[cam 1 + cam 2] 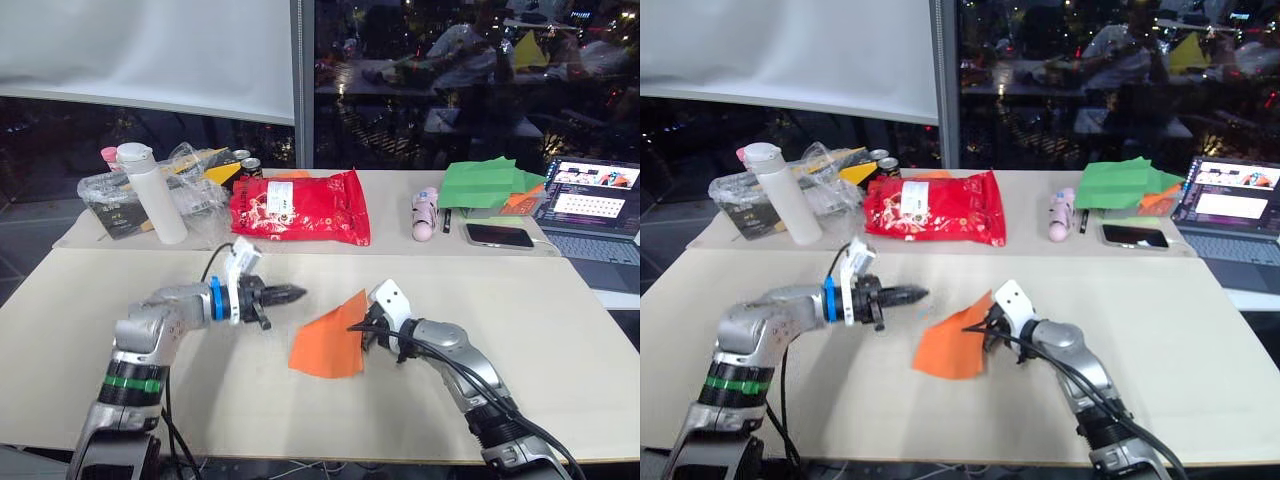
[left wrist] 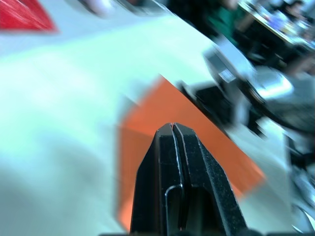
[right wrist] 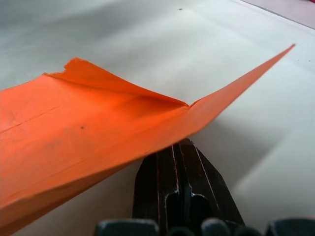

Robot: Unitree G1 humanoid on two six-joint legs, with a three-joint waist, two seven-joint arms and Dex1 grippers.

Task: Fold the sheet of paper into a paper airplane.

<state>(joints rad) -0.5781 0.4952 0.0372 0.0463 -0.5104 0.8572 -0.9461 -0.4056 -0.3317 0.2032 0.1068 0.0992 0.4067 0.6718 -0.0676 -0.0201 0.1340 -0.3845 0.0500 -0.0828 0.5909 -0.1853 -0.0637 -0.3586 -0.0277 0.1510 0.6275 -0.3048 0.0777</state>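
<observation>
Right wrist view: right gripper (image 3: 179, 147) fingers pressed together beneath lifted edge of thin bright-orange creased sheet of paper (image 1: 327, 340), mid-table, between both arms. Whether pinching that edge, cannot tell. Left gripper (image 1: 293, 294) closed on nothing, hovering just beside sheet. Risk, judged: edge sliding off fingertips and flopping flat, or crease landing crooked from unsupported lift. No legible writing on glossy red snack bag (image 1: 300, 207).

A glossy red snack bag (image 1: 300, 207) lay on the far table (image 1: 400, 215), with two dark cans (image 1: 244, 162) just behind it. To its left stood a white bottle (image 1: 150, 192) against a crumpled clear plastic bag (image 1: 190, 185). Farther right were a small pink object (image 1: 425, 214), a green paper stack (image 1: 487, 184), a phone (image 1: 498, 235) and an open laptop (image 1: 592, 208)
</observation>
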